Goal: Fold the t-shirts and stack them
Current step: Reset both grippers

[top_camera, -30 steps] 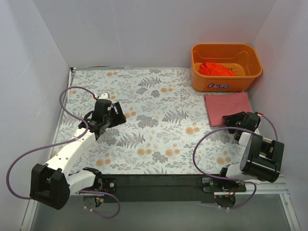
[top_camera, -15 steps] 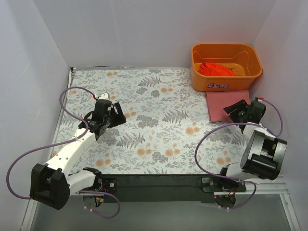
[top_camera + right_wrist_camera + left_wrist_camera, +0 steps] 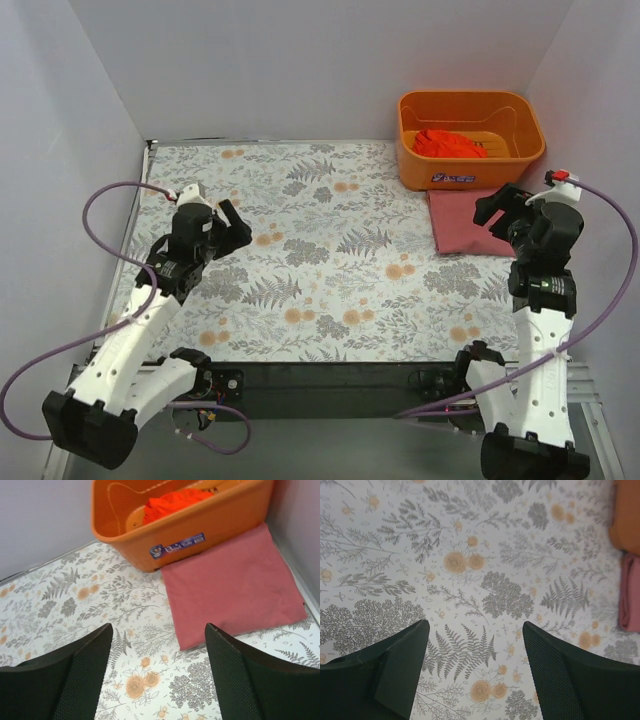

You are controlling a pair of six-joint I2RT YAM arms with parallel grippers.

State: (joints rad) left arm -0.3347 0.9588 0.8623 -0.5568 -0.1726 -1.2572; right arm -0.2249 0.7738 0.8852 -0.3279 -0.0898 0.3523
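**Workpieces.** The pink-red t-shirt [image 3: 468, 225] lies folded into a flat rectangle at the right side of the worktop [image 3: 330, 270], its far edge just in front of the basket [image 3: 455, 172]. The orange-red t-shirt [image 3: 450, 143] sits crumpled inside the basket, below the rim.

**Handling.** Both garments are judged to be light, soft cloth with no stiffness. The crumpled shirt will hang limp and open out when lifted, and may drag on the basket wall. The recommended hold is a raised ridge on top of the heap, pinched through more than one layer so that it does not slip free. The folded shirt serves as the base of the stack. It should not be taken by a single edge, since the layers would peel apart.

**Right hand.** The right hand [image 3: 500, 215] is spread wide and holds nothing. It hangs above the pink-red t-shirt, clear of the cloth. In the wrist view patterned worktop and a corner of the pink-red t-shirt lie between its fingers [image 3: 85, 675].

**Left hand.** The left hand [image 3: 238, 225] is likewise spread wide and empty. It sits over the left part of the worktop, well apart from both shirts.

**Status.** One shirt appears folded. The other is not yet taken out.
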